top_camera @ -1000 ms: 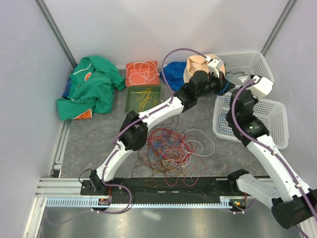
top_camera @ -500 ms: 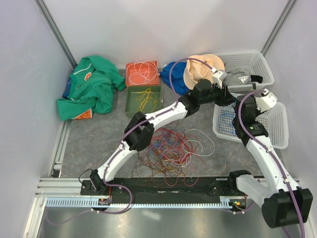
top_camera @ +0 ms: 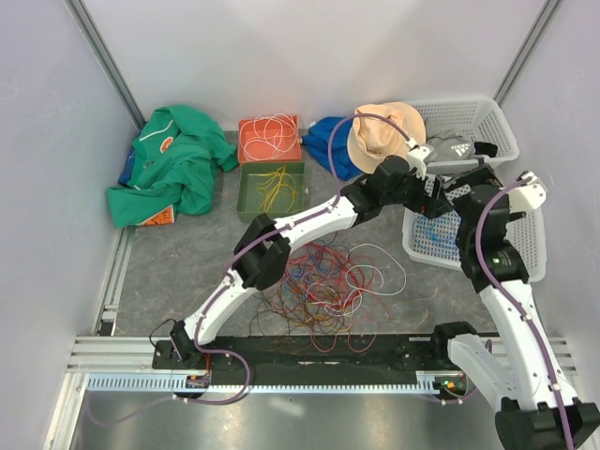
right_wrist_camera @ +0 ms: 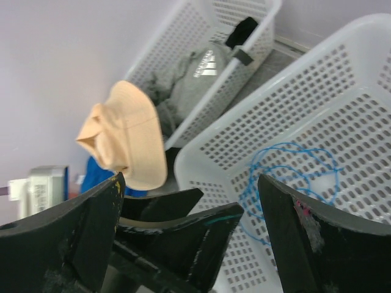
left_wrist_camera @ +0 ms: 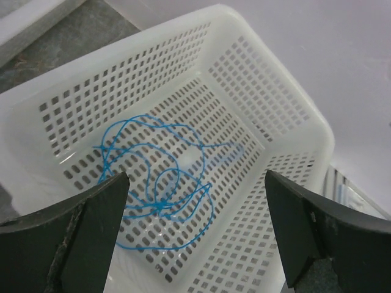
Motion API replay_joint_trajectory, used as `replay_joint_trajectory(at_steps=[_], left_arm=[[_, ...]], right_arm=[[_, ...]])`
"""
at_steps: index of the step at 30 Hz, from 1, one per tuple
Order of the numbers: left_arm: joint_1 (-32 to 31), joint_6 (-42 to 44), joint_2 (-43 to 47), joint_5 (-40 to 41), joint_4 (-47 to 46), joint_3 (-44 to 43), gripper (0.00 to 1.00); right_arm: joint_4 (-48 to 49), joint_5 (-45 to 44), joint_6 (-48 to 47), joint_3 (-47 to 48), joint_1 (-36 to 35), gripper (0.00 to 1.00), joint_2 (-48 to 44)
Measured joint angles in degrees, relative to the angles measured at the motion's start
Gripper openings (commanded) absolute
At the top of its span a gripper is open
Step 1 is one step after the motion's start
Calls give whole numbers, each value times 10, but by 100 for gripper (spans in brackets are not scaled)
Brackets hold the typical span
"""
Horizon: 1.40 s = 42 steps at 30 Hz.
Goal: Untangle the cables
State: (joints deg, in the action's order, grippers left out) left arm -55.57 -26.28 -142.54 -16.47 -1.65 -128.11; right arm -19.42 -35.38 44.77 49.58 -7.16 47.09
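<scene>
Hovering wide open and empty, the left gripper and right gripper hang above a blue cable in the basket below; the tangled cables lie to their left, nearer the left one.

Two white baskets, two trays, one hat, one cable heap

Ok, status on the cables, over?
Left gripper open, right gripper open, both empty at white basket. Blue cable lies in it. Main tangle on table. Nothing blocking.

obstacle: basket walls | free: from above (hat nearby)
</scene>
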Motion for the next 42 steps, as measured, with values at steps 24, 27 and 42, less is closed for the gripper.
replay_joint_trajectory(at_steps=[24, 27, 42], left_arm=[[1, -78, 779, 320, 22, 770, 100], [1, -119, 845, 324, 69, 847, 100], [1, -215, 1119, 337, 177, 1008, 100]], right_arm=[[81, 357, -73, -147, -177, 95, -12], [82, 348, -96, -165, -229, 94, 9], [78, 306, -128, -250, -428, 90, -7]])
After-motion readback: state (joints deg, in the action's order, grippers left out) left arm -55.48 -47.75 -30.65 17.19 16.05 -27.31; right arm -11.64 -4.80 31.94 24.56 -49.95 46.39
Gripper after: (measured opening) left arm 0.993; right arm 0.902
